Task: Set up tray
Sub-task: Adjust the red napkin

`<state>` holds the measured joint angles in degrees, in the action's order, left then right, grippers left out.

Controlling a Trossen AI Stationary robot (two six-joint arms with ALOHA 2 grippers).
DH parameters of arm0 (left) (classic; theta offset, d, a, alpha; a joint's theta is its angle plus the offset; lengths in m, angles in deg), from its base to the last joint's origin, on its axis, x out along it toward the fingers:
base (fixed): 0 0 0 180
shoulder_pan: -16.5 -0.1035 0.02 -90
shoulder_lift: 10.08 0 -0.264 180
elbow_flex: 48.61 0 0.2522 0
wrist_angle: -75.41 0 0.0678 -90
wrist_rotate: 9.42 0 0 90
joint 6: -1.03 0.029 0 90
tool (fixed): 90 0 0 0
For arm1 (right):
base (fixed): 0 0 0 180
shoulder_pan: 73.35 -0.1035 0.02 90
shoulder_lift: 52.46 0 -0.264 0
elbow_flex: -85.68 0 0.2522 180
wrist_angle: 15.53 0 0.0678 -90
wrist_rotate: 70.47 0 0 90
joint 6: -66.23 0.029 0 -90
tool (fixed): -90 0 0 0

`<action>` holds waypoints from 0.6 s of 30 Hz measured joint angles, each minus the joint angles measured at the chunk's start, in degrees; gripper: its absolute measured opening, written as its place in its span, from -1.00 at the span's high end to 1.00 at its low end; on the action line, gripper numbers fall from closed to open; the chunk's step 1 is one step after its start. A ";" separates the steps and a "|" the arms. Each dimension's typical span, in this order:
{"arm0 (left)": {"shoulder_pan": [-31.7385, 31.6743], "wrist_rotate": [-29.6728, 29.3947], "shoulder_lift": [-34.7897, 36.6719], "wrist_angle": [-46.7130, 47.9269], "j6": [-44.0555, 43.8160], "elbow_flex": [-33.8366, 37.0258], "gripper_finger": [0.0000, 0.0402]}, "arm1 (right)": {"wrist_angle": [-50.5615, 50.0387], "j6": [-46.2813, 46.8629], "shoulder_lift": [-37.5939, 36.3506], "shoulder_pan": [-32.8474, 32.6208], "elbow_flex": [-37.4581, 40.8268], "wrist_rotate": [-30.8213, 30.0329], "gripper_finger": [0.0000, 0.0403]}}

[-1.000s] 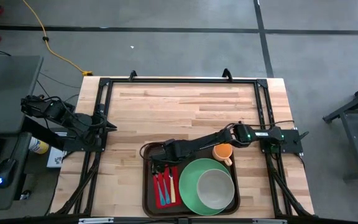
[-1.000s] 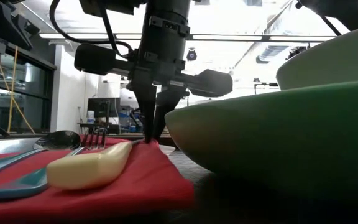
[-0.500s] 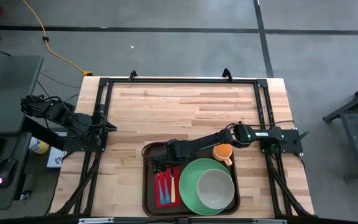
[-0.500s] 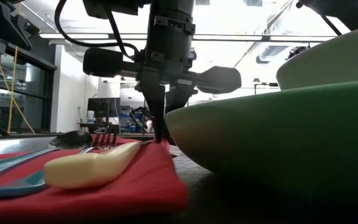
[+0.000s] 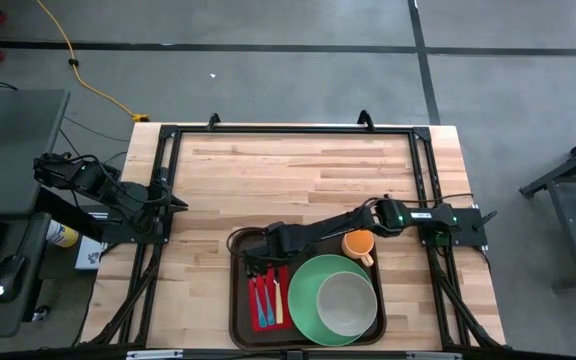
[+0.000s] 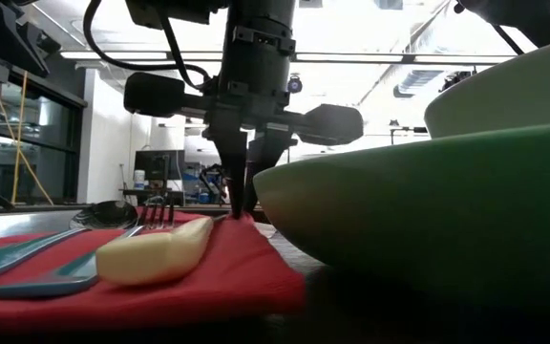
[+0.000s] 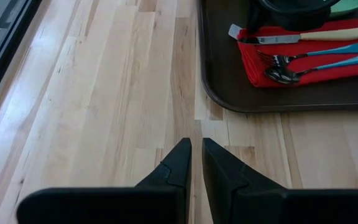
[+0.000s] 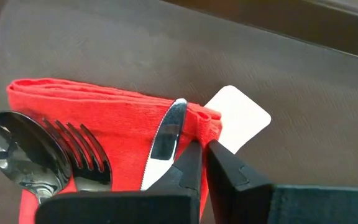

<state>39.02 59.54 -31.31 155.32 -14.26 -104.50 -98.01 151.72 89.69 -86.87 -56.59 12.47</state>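
The dark brown tray lies at the table's near edge. On it are a green plate with a grey bowl, an orange cup and a folded red napkin. The napkin carries a cream-handled knife, a fork and a spoon. My right gripper points down at the napkin's far end, shut on it. My left gripper is parked over bare wood at the table's left, its fingers nearly together with nothing between them. My right gripper pinches the napkin's folded far edge between its two fingertips, beside the white label and the knife's blade tip. The fingers come from above, pointing down. Several folded layers show at that edge. The napkin lies flat on the tray.
The green plate's rim stands close beside the napkin on the table's right side. A black frame runs around the tabletop. Bare wood covers the table's far half and its left part.
The red napkin, with the cutlery on it, has slid a little toward the table's right on the tray. My right gripper has stayed shut on the napkin's far edge and has hardly moved.
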 joint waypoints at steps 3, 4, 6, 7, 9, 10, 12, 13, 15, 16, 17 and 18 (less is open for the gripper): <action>-0.01 0.00 0.01 0.01 0.00 0.00 0.67 | 0.06 0.00 -0.02 0.00 0.00 0.00 1.00; -0.01 0.00 0.00 0.00 0.01 0.00 0.67 | 0.06 0.02 -0.02 0.00 0.00 0.01 1.00; 0.00 0.00 0.00 0.02 0.00 0.00 0.67 | -0.13 0.56 -0.03 -0.05 0.00 0.03 1.00; 0.00 0.00 0.01 0.00 0.01 0.00 0.67 | -0.36 0.87 -0.04 -0.14 0.00 0.04 1.00; -0.02 0.01 0.01 0.00 0.00 0.00 0.67 | -0.89 1.29 -0.04 -0.41 0.00 0.00 1.00; -0.02 0.02 0.00 0.00 0.00 0.00 0.67 | -1.09 1.39 -0.04 -0.51 0.00 0.04 1.00; -0.01 0.02 0.02 0.00 0.00 0.00 0.67 | -1.05 1.55 -0.04 -0.66 0.00 0.18 1.00; -0.02 0.02 0.00 0.01 0.00 0.00 0.67 | -0.98 1.70 -0.04 -0.73 0.00 0.24 1.00; 0.00 0.02 0.01 0.01 0.01 0.00 0.67 | -0.92 2.07 -0.04 -0.85 0.00 0.12 1.00; -0.01 0.02 0.02 0.00 0.02 0.00 0.67 | -0.92 2.06 -0.04 -0.87 0.00 0.12 1.00; -0.02 0.02 0.00 0.00 0.02 0.00 0.67 | -0.92 2.01 -0.06 -0.87 0.00 0.12 1.00; -0.02 0.02 0.00 0.02 0.02 0.00 0.67 | -0.92 1.99 -0.07 -0.87 0.00 0.12 1.00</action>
<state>39.00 59.56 -31.31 155.34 -14.24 -104.50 -98.93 153.71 89.62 -87.74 -56.59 12.59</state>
